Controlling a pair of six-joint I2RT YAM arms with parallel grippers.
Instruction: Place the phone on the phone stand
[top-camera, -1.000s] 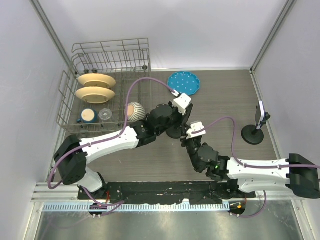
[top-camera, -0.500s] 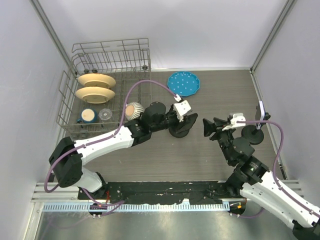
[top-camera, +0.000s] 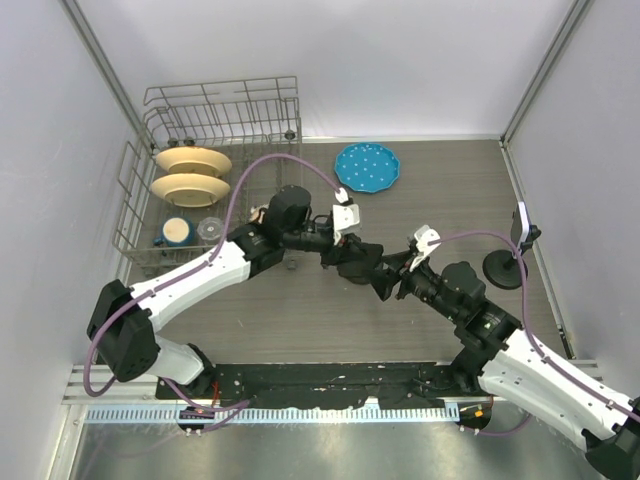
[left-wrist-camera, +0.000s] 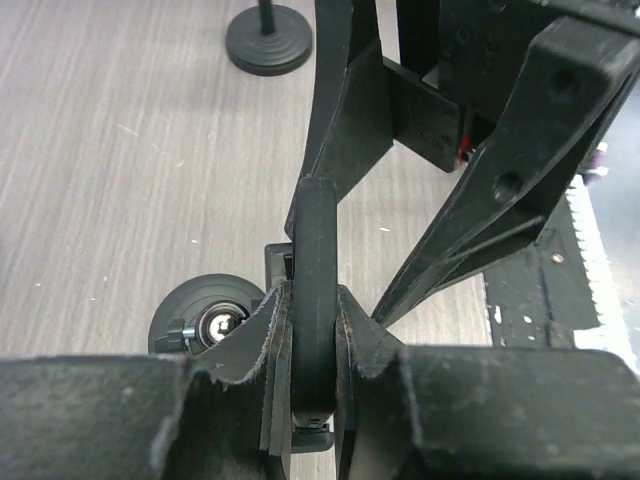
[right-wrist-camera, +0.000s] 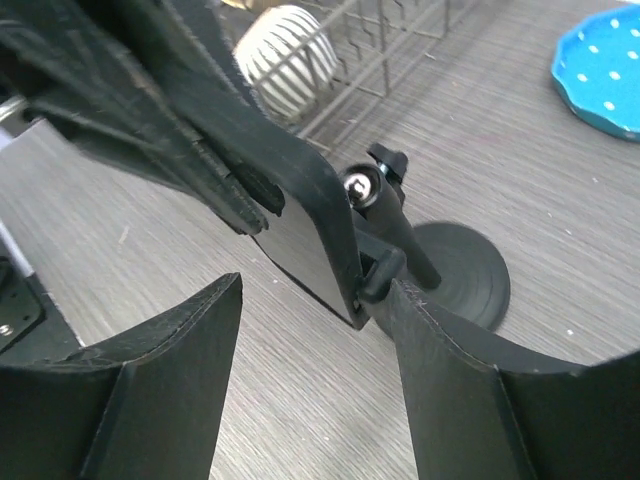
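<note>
Roughly at the middle of the bench (top-camera: 300, 320), the left gripper (left-wrist-camera: 314, 335) is pinching the phone (right-wrist-camera: 305, 235) by its flat faces. The dark slab is seen edge-on between the pressed-in fingers (left-wrist-camera: 240, 370). The phone is tilted and held low over the round-based phone stand (right-wrist-camera: 462, 268). Its lower corner sits right at the small cradle (right-wrist-camera: 378, 272) on the stand. It looks to be touching the cradle's lip, though the right wrist view is too close and dark to be sure it is seated. A clamp knob (right-wrist-camera: 357, 186) shows just behind the phone's upper edge.

The right gripper (right-wrist-camera: 315, 290) faces it from the opposite side with its fingers spread wide, one to each side of the phone's lower end. Neither finger is visibly touching the phone, and the one nearest the stand is just beside the cradle. From above, the two arms meet nose to nose over the stand.

A second stand (top-camera: 505, 268) is well apart, near the right wall. Along the left side stands a wire dish rack (top-camera: 215, 105) holding cream plates (top-camera: 190, 160). A striped bowl (right-wrist-camera: 290, 45) lies by the rack's wires. A blue plate (top-camera: 367, 167) rests on the bench toward the back.
</note>
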